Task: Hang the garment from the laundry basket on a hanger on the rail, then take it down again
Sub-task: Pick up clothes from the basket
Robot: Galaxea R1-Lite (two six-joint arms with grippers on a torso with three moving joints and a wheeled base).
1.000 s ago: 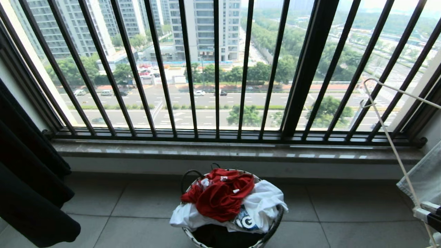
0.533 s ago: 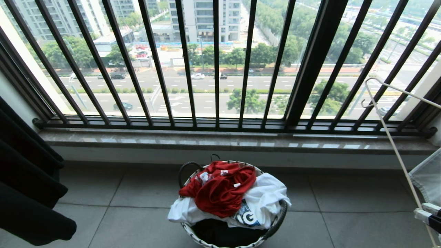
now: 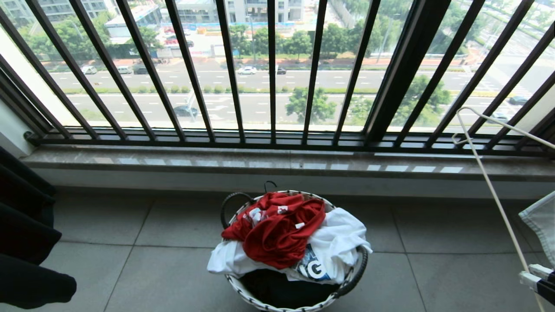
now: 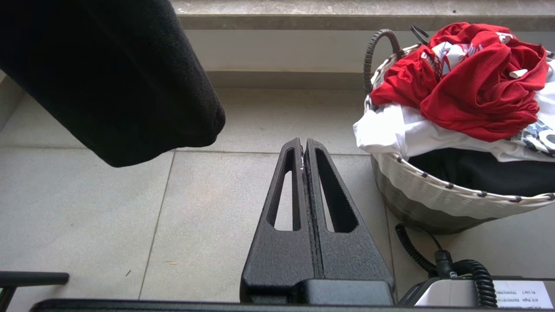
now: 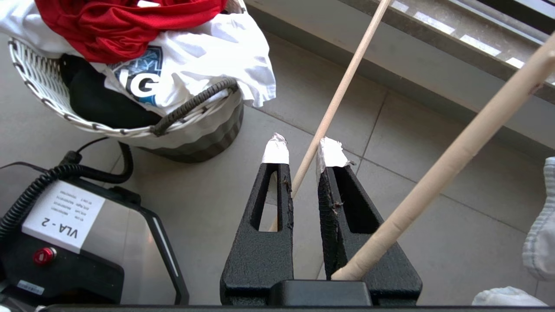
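The red garment [image 3: 279,234] lies crumpled atop the laundry basket [image 3: 243,292], its print partly showing. Right gripper [image 5: 302,156] jaws grip the hanger [image 3: 485,173]; left gripper [image 4: 303,145] jaws closed, empty, low.

garment [image 3: 279,234] in laundry basket [image 3: 243,294], hanger [image 3: 490,182] right

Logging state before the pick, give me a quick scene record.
garment: red T-shirt, crumpled on top of the pile in the laundry basket
under it: white printed shirt, then black cloth
basket place: tiled floor, below the window railing
hanger: bare, off to the right, its wire running between the right end effector fingers
left end effector: shut, empty, low beside the basket
overhead rail: not in view
stage: garment not yet picked
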